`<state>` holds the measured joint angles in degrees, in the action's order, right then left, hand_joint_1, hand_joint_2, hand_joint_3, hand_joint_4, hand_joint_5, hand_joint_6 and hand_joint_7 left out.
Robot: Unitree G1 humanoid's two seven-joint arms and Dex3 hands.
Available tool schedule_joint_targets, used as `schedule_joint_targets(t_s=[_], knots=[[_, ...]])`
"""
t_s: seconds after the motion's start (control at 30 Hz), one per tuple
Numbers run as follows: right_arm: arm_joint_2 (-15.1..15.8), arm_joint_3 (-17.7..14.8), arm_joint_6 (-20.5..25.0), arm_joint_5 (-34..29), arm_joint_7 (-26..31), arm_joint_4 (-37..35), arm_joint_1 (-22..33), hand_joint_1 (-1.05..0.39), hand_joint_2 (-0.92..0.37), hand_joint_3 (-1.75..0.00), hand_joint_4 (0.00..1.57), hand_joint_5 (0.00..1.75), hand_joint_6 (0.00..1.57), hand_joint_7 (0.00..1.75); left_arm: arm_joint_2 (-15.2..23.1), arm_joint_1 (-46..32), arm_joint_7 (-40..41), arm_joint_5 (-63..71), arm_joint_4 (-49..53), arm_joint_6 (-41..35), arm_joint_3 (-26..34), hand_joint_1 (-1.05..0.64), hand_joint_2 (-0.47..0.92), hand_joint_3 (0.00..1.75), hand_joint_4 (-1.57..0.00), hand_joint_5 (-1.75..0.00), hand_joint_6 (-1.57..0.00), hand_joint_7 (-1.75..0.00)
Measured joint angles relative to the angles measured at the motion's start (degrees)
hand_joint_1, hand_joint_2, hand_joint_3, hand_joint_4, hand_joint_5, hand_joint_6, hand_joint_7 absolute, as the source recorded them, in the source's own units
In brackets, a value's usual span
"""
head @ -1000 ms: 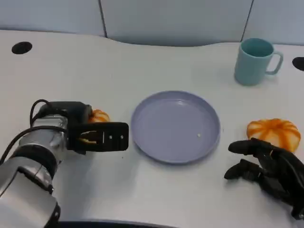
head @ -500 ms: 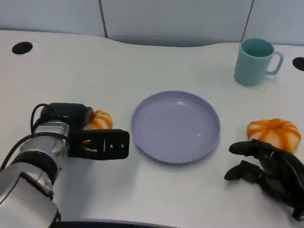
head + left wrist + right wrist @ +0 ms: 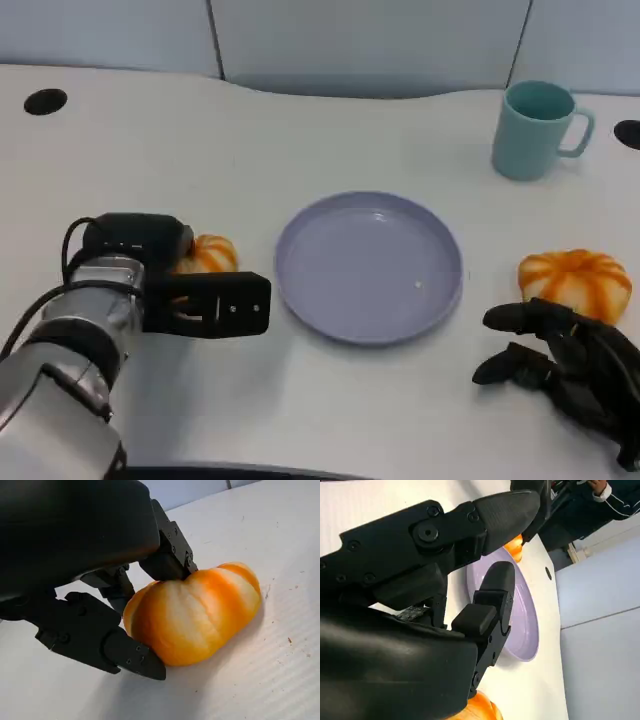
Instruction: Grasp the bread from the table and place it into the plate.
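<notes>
Left hand (image 3: 205, 303) wraps its fingers (image 3: 132, 657) around one bread (image 3: 192, 615) on the table (image 3: 200, 150), just left of the plate (image 3: 369, 265). I see that plate bare, a teal mug (image 3: 535, 128) behind it. Farther right, a second bread (image 3: 574, 281) lies beside my right hand (image 3: 560, 365), loosely spread, holding nothing.
</notes>
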<state>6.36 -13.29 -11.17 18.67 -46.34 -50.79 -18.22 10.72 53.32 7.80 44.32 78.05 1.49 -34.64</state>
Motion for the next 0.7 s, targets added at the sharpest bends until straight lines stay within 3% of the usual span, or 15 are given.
schedule_joint_targets(t_s=[0.2, 0.27, 0.3, 0.33, 0.4, 0.5, 0.57, 0.6, 0.63, 0.7], knots=[[0.0, -0.03, -0.07, 0.0, 0.07, -0.03, 0.01, -0.39, -0.92, -0.11, 0.64, 1.08, 0.76, 0.66, 0.03, -0.53, 2.47, -0.33, 0.14, 1.24, 1.19, -0.36, 0.92, 0.19, -0.76, -1.0, -1.05, -0.02], [0.0, -0.07, -0.01, 0.02, 0.22, -0.03, 0.0, -0.38, -0.92, -0.11, 0.65, 1.08, 0.76, 0.66, 0.15, -0.72, 3.41, -0.76, 0.24, 2.11, 1.69, -0.35, 0.92, 0.22, -0.73, -1.23, -1.09, -0.04], [0.0, -0.08, -0.01, 0.03, 0.28, -0.04, 0.0, -0.39, -0.92, -0.11, 0.64, 1.08, 0.76, 0.66, 0.29, -0.92, 3.98, -1.02, 0.26, 2.87, 1.88, -0.34, 0.92, 0.25, -0.69, -1.46, -1.09, -0.19], [0.0, -0.09, -0.03, 0.03, 0.33, -0.08, -0.02, -0.39, -0.92, -0.11, 0.64, 1.08, 0.76, 0.66, 0.4, -1.13, 4.56, -1.26, 0.27, 3.6, 2.09, -0.33, 0.92, 0.26, -0.66, -1.61, -0.9, -0.65], [0.0, -0.08, -0.14, 0.02, 0.3, -0.23, -0.09, -0.39, -0.92, -0.11, 0.64, 1.09, 0.76, 0.66, 0.58, -1.47, 5.52, -1.53, 0.28, 4.87, 2.33, -0.31, 0.92, 0.25, -0.67, -1.68, -0.76, -1.03], [0.01, -0.12, -0.19, 0.07, 0.21, -0.53, -0.31, -0.4, -0.92, -0.12, 0.64, 1.1, 0.76, 0.67, 0.96, -1.7, 6.28, -2.4, 0.27, 7.35, 3.69, -0.32, 0.92, 0.26, -0.62, -1.6, -0.66, -1.14], [0.0, -0.07, -0.29, 0.05, 0.26, -0.59, -0.34, -0.4, -0.92, -0.13, 0.64, 1.11, 0.75, 0.67, 1.31, -1.66, 6.75, -3.38, 0.15, 8.38, 4.72, -0.31, 0.92, 0.34, -0.66, -1.69, -0.6, -1.43], [0.01, -0.05, -0.49, 0.0, 0.27, -0.71, -0.37, -0.4, -0.92, -0.14, 0.63, 1.12, 0.75, 0.68, 1.53, -1.63, 7.09, -3.73, 0.11, 8.68, 5.0, -0.31, 0.92, 0.35, -0.67, -1.68, -0.6, -1.45], [0.0, -0.03, -0.66, -0.03, 0.27, -0.81, -0.4, -0.4, -0.92, -0.14, 0.62, 1.13, 0.75, 0.68, 1.75, -1.57, 7.18, -3.94, 0.07, 9.04, 5.37, -0.29, 0.91, 0.34, -0.69, -1.6, -0.63, -1.34], [0.01, -0.01, -0.97, -0.06, 0.34, -1.14, -0.57, -0.39, -0.92, -0.12, 0.62, 1.14, 0.75, 0.69, 2.25, -1.17, 7.21, -4.01, 0.03, 9.52, 5.74, -0.27, 0.92, 0.32, -0.69, -1.7, -0.61, -1.47]])
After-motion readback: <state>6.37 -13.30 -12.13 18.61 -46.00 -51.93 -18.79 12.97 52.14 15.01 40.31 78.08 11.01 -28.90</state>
